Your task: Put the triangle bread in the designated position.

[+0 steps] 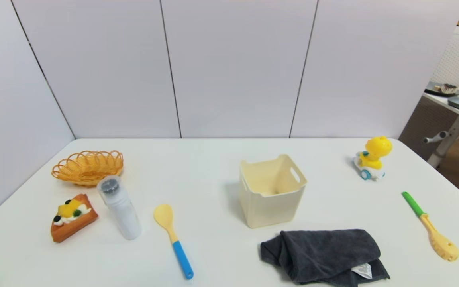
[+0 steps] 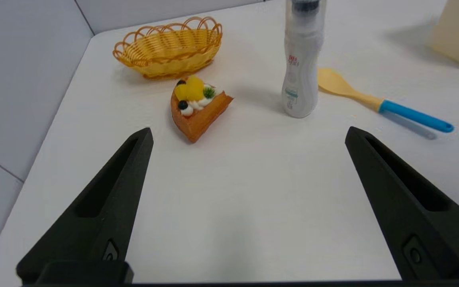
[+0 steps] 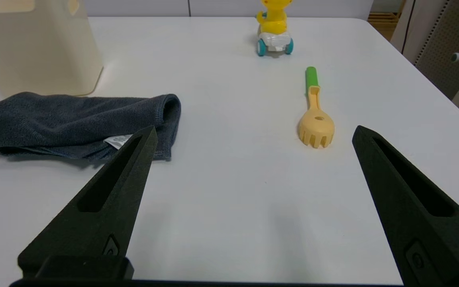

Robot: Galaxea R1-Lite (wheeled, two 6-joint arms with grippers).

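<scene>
Counter (image 1: 221,167): white, walled by pale panels at the far and left edges.

Triangle bread (image 1: 73,217): orange-brown wedge with white cream, yellow fruit and dark berries. Lies flat near the counter's left edge, toward the front, just in front of the basket and beside the bottle. Nothing touches it.

Basket (image 1: 88,166): orange woven, near the far left corner.

Bottle (image 1: 119,207): white, dark cap, upright, just right of the bread.

Spoon (image 1: 172,237): yellow bowl, blue handle, lies right of the bottle, handle toward the front edge.

Bin (image 1: 271,190): cream, open top, cut-out handles, about mid-counter.

Cloth (image 1: 323,255): dark grey, bunched, white tag showing, at the front edge just in front of the bin.

Toy (image 1: 371,158): yellow figure on a wheeled white base, toward the far right corner.

Pasta fork (image 1: 432,227): yellow slotted head, green handle, near the right edge.

Left pincer (image 2: 248,135): released, fingers (image 2: 106,207) spread wide, held above bare counter near the front left, well short of the bread. Grasps nothing.

Right pincer (image 3: 255,133): released, fingers (image 3: 408,207) spread wide, held above bare counter near the front right, the cloth to one side and the pasta fork ahead. Grasps nothing.

Neither arm shows in the head view.
</scene>
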